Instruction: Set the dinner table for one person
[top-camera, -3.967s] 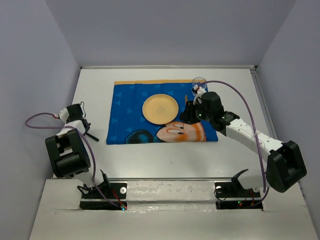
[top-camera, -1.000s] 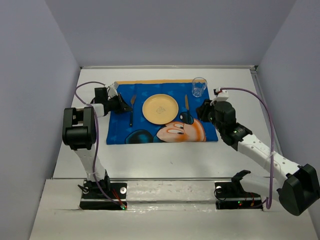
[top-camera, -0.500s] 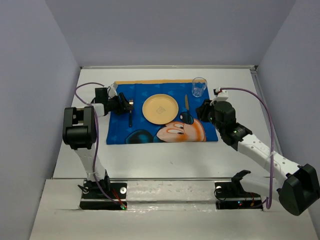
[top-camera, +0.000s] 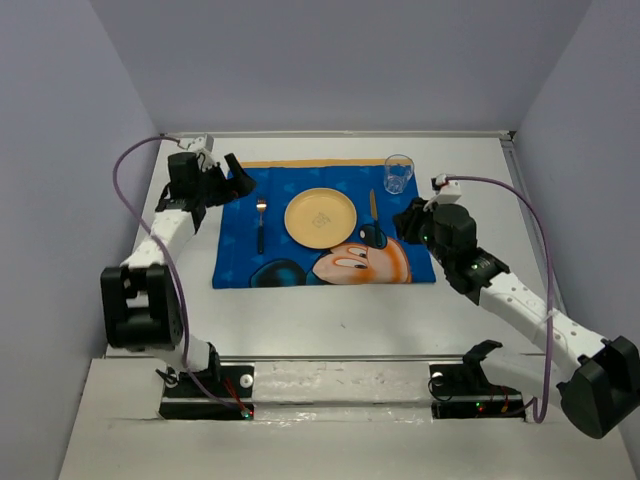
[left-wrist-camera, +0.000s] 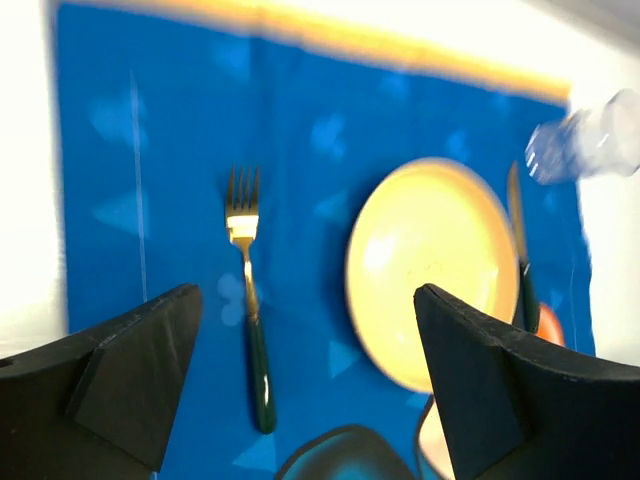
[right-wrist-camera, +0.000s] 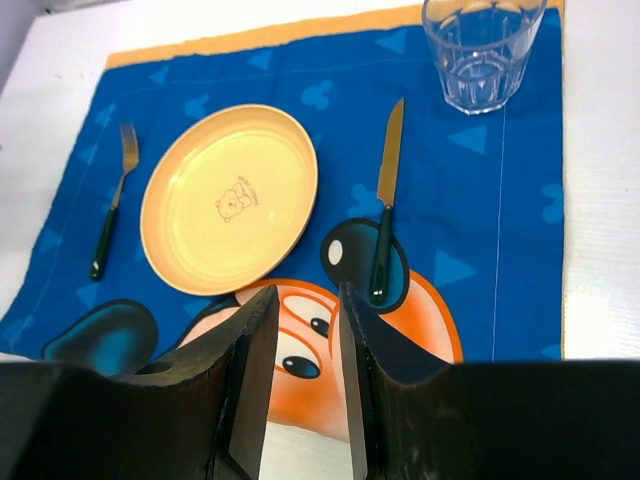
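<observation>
On the large plain white rectangular counter, a blue Mickey Mouse cloth placemat carries 1 setting: green-handled metal fork left of round yellow plate, green-handled knife right, clear glass tumbler above (standard layout). Both empty: left pincer wide open, right pincer slightly parted.

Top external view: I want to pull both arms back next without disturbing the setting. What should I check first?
1. Left claw open wide, holding nothing: ok.
2. Fork lies flat on the placemat, left of the plate: ok.
3. Knife lies right of the plate, apart from it: ok.
4. Glass upright at the placemat's far right corner: ok.
5. Right claw empty, jaws slightly apart: ok.
</observation>
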